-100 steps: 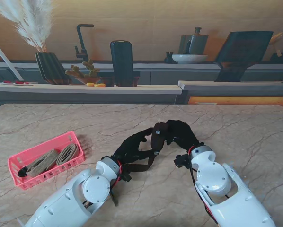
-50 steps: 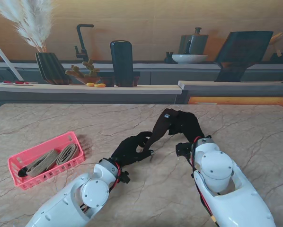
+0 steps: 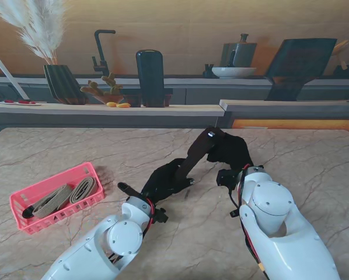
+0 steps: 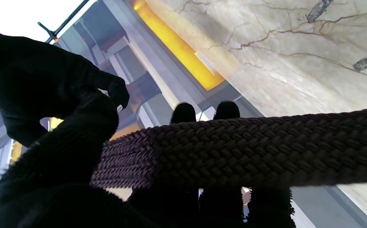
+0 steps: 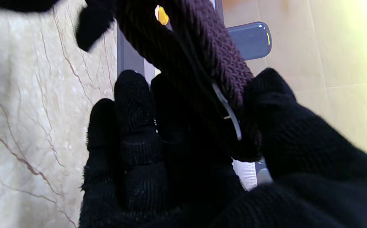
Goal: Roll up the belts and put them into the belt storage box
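A dark braided belt (image 3: 195, 154) is stretched taut in the air between my two black-gloved hands at the table's middle. My right hand (image 3: 230, 151) is shut on the belt's buckle end (image 5: 231, 120), raised off the table. My left hand (image 3: 163, 181), nearer to me, is partly open around the belt lower down; the weave (image 4: 250, 152) crosses its fingers (image 4: 183, 112). A short belt tail (image 3: 128, 188) sticks out behind the left wrist. The pink storage basket (image 3: 23, 204) lies at the left with two rolled tan belts (image 3: 66, 195) inside.
Beyond the table's far edge runs a counter with a vase of pampas grass (image 3: 60, 81), a black cylinder (image 3: 150, 77), a faucet (image 3: 101, 52) and a white bowl (image 3: 233, 72). The marble top (image 3: 314, 169) stretches to the right.
My right hand has lifted the buckle end higher and farther from me, pulling the belt straight. The left hand has slid along the belt, and the slack loop near it is gone.
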